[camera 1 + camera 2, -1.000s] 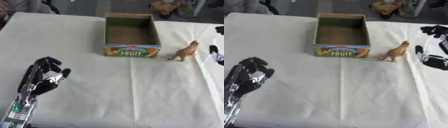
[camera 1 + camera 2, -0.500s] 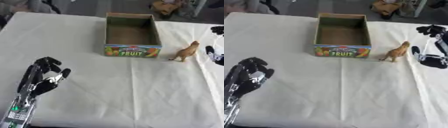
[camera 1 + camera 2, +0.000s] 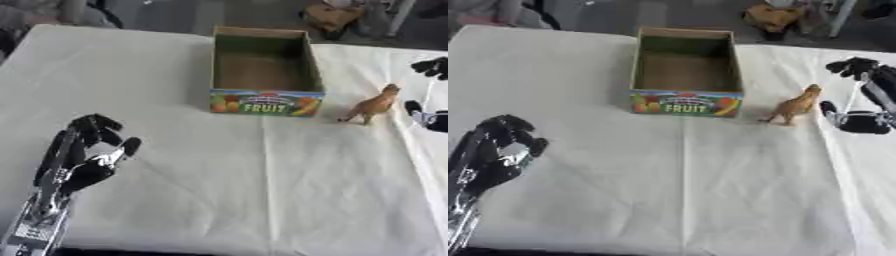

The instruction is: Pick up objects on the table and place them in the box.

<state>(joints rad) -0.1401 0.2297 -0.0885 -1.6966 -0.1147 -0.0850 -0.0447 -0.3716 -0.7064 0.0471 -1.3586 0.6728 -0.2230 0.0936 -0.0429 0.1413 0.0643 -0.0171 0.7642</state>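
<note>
- The left robot hand (image 3: 83, 157) lay low at the near left of the counter (image 3: 245, 185), its forearm running up from the bottom-left corner, fingers pointing away from the robot.
- Its fingers were half closed, curled round toward the thumb, thumb out to the right, holding nothing.
- The right robot hand (image 3: 866, 97) reached in from the right edge, just right of the dinosaur (image 3: 794, 106).
- Its fingers sat above and its thumb below, spread wide with a clear gap between them; nothing was in that gap, and the thumb tip stood close to the toy without touching it.
- The orange dinosaur stood upright on the white cloth, head up, just right of the box's near right corner and apart from it.
- The box (image 3: 265, 70), open-topped with "FRUIT" printed on its front, sat at the far middle of the counter.
</note>
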